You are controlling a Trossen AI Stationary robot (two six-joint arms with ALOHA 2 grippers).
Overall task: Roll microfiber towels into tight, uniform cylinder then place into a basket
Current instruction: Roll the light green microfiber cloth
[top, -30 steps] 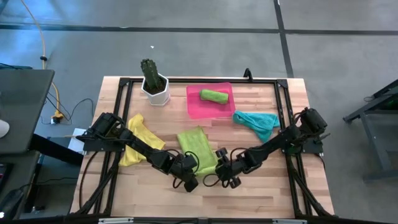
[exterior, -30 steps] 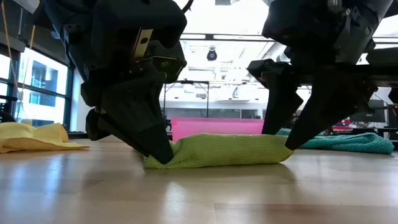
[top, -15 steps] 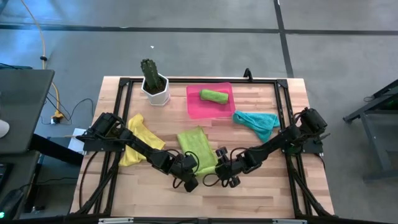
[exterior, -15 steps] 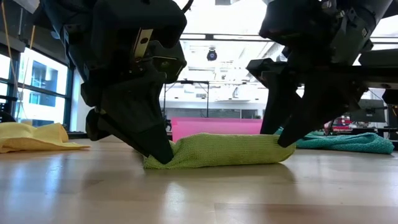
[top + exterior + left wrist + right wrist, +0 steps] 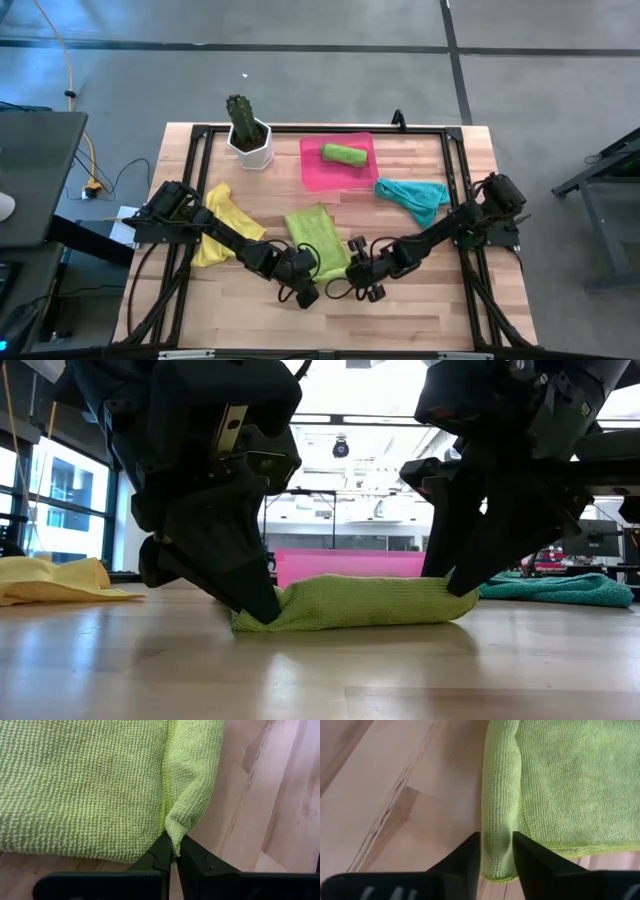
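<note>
Progress as I judge it is one of four: a rolled green towel lies in the pink basket at twelve o'clock, while my left pincer pinches and right pincer straddles the first fold of the flat lime towel at six (yellow at nine and teal at two untouched).

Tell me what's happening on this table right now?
Both arms are working the flat lime green microfiber towel at the table's near edge. The left end effector is shut on one corner of its rolled-up edge; the right end effector straddles the other end. One rolled green towel already lies in the pink plastic basket. The yellow towel and teal towel wait unrolled.
</note>
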